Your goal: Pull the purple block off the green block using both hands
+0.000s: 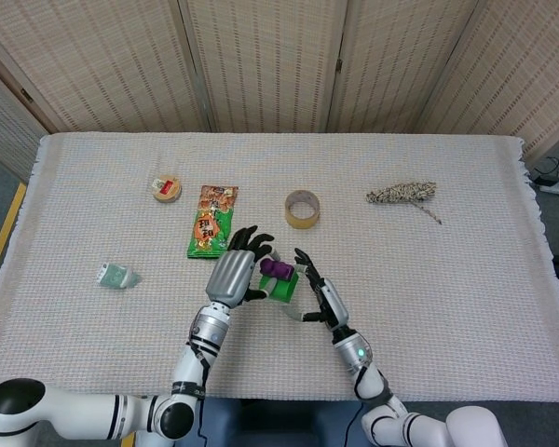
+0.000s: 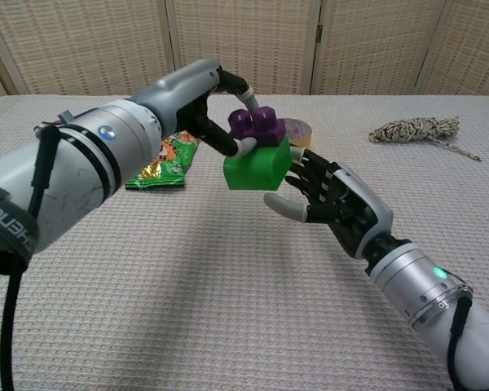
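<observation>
1. My left hand point(image 2: 216, 110) pinches the purple block point(image 2: 255, 125), stacked on the green block point(image 2: 257, 169) – both lifted off the table.
2. My right hand point(image 2: 330, 204) – fingers spread, empty – nearly touches the green block.
3. Both look rigid, light, probably slick; I'd grasp the green block's flat sides.

Both arms are silver-grey cylinders ringed with black bands. The left hand point(image 2: 214, 104) has a silver back and black fingers tipped in pale grey; the right hand point(image 2: 334, 204) looks much the same. A green light glows on the right forearm point(image 2: 434, 274); a black cable trails beside the left arm point(image 2: 65, 175).
</observation>
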Robot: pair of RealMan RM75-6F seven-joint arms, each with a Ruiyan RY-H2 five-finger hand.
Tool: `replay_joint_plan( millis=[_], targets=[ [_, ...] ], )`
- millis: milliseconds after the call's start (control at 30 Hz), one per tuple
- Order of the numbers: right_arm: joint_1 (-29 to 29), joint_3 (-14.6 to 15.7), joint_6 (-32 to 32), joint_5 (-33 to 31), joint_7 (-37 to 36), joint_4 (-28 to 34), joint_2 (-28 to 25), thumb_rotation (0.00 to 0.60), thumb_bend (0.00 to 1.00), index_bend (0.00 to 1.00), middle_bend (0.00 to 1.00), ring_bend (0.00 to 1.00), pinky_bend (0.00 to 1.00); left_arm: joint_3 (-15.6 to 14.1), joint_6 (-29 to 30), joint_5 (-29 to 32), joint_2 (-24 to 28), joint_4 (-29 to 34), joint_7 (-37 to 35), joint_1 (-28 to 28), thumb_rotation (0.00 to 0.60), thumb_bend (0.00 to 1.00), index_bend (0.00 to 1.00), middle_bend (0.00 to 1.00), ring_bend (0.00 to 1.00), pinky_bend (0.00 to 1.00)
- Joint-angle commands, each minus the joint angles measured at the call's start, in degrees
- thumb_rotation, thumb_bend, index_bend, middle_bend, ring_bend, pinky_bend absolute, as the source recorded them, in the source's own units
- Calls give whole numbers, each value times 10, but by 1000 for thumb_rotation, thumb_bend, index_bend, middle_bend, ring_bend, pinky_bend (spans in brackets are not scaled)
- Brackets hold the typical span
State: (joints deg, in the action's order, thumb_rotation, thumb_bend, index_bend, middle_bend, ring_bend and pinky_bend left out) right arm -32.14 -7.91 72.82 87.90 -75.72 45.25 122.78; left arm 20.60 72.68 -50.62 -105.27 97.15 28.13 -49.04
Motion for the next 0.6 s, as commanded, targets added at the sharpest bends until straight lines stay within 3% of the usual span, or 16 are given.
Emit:
replay_joint_plan(
  millis=[33,367,600],
  targets=[
    [-1,-13,7,-9,-7,-9,10,600,270,286,0,1,8,-4,2,-5,-8,-3,-2,0,600,481,748,248,37,0],
    [22,10,19,-4,-40,-54,33,600,270,287,0,5,8,-9,11,-23,-20,-4,-5,5,600,483,748,251,39,0],
    [-8,-21,11,-11,-35,-44,36,600,271,396,21,32,25,-11,16,-34,-28,-1,-4,8,600,484,748,257,40,0]
  ],
)
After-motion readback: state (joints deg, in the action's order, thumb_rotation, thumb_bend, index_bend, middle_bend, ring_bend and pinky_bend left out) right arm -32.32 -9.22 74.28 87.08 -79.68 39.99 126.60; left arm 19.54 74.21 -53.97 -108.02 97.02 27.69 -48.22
